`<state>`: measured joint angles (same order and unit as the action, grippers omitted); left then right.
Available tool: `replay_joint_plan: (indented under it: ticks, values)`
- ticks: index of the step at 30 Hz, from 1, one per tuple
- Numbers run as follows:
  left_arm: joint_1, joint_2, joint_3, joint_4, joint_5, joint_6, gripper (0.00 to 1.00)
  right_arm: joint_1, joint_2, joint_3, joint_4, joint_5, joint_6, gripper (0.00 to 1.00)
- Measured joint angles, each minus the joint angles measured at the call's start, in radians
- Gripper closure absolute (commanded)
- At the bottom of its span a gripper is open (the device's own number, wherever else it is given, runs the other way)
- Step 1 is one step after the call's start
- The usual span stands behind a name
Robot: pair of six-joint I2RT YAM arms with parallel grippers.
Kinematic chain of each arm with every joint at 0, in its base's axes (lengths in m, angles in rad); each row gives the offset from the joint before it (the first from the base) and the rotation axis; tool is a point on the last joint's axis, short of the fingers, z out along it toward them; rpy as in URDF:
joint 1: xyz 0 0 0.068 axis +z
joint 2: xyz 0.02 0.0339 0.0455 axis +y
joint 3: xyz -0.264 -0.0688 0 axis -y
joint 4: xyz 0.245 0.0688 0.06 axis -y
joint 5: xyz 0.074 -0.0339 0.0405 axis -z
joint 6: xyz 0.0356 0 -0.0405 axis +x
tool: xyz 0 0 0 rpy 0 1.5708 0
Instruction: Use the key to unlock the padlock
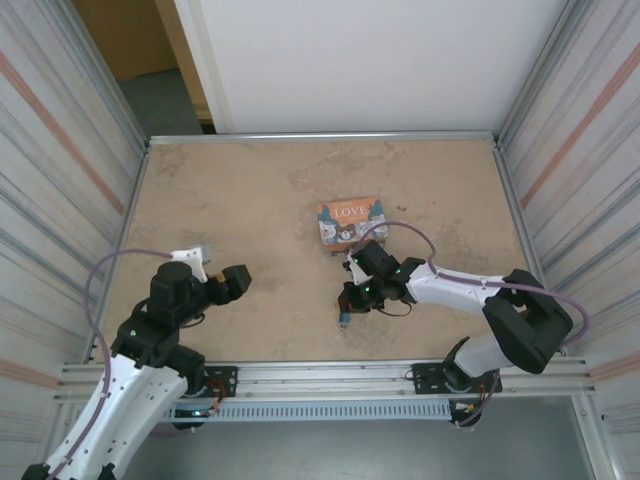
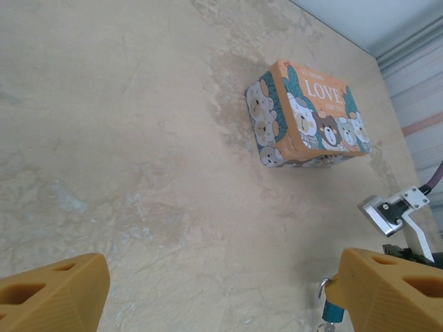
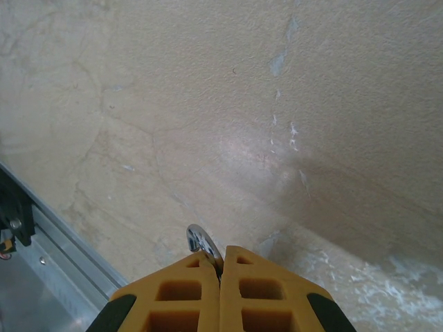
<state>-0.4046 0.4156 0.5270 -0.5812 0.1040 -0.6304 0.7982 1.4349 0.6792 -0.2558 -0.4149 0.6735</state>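
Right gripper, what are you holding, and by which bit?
The teal padlock, pinched by its shackle in the shut right gripper. The open left gripper holds nothing.

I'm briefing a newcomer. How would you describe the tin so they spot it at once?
On the beige table, look just beyond the right claw. There lies the tin: a box, set apart by its orange lid, cartoon bears and the word LOVE.
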Motion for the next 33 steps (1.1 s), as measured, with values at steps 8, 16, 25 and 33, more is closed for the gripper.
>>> replay_joint_plan:
  ticks: [8, 16, 25, 33]
  values:
    - [0.0, -0.037, 0.0, -0.053, -0.057, 0.012, 0.1, -0.009, 0.065, 0.019, 0.051, -0.029, 0.0, 1.0]
    - [0.0, -0.033, 0.011, -0.097, -0.101, 0.074, 0.08, -0.014, 0.114, 0.026, 0.08, -0.035, 0.0, 1.0]
    - [0.0, -0.015, 0.076, -0.138, -0.134, 0.167, 0.08, -0.015, 0.161, 0.037, 0.11, -0.059, 0.008, 1.0]
    - [0.0, 0.024, 0.111, -0.152, -0.152, 0.268, 0.07, -0.015, 0.187, 0.052, 0.13, -0.062, 0.027, 1.0]
